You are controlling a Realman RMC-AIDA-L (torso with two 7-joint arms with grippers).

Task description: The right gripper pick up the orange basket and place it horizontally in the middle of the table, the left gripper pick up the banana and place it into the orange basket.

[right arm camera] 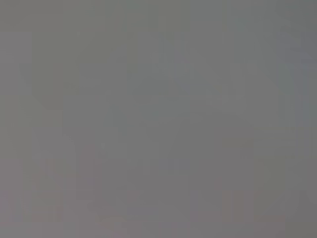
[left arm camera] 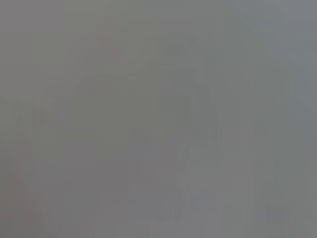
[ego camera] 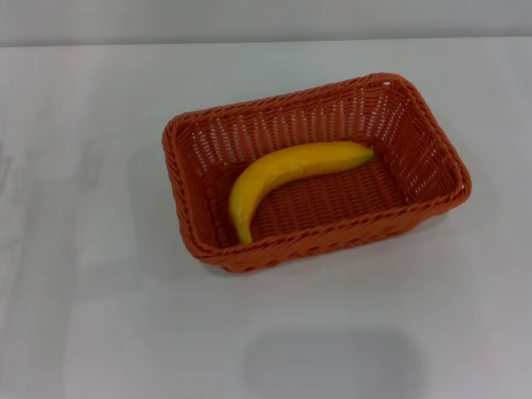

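neither the left gripper nor the right gripper appears in any view, so i cannot tell whether either is open or closed; both wrist views give only a flat grey field with nothing to make out.

the banana (ego camera: 287,170) is smooth and glossy, yellow shading to orange, a single long curve. it lies inside the orange basket (ego camera: 432,195), resting on the woven floor. its small dark tip points toward the right of the frame, close to the basket's right wall, and its other end bends down toward the lower left, touching or nearly touching the near wall.

the basket is a rounded-corner rectangle of wicker-style weave, with a thick braided rim and sides of upright slats with gaps between them. it is longer than the banana and sits slightly above the centre of the frame, its long side running left to right and tilted a little, the right end higher.

the table (ego camera: 91,316) beneath is a plain, smooth white top. a faint grey shadow patch lies on it at lower centre. a pale wall band runs along the top of the frame.
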